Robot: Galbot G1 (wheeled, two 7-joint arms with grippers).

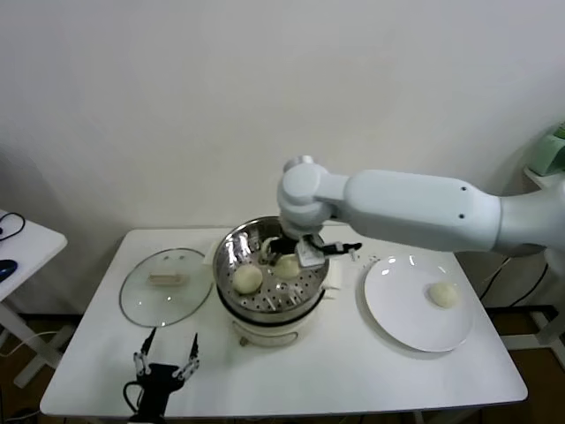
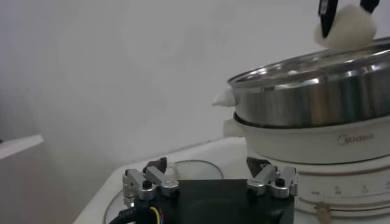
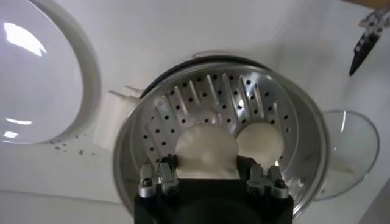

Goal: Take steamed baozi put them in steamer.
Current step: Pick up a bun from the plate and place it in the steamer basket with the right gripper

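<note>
White table [image 1: 353, 371]; white wall [image 1: 265, 88]

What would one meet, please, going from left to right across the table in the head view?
Glass lid → steamer with a baozi → white plate → its lone baozi.

A white rectangular table [image 1: 371, 371] carries everything. On it, toward the left, lies a flat round glass lid [image 1: 166, 287]. At the middle stands the round shiny stainless-steel steamer [image 1: 265, 309] on its white cooker base. To the right, just beside it, rests a round white plate [image 1: 397, 309].
</note>
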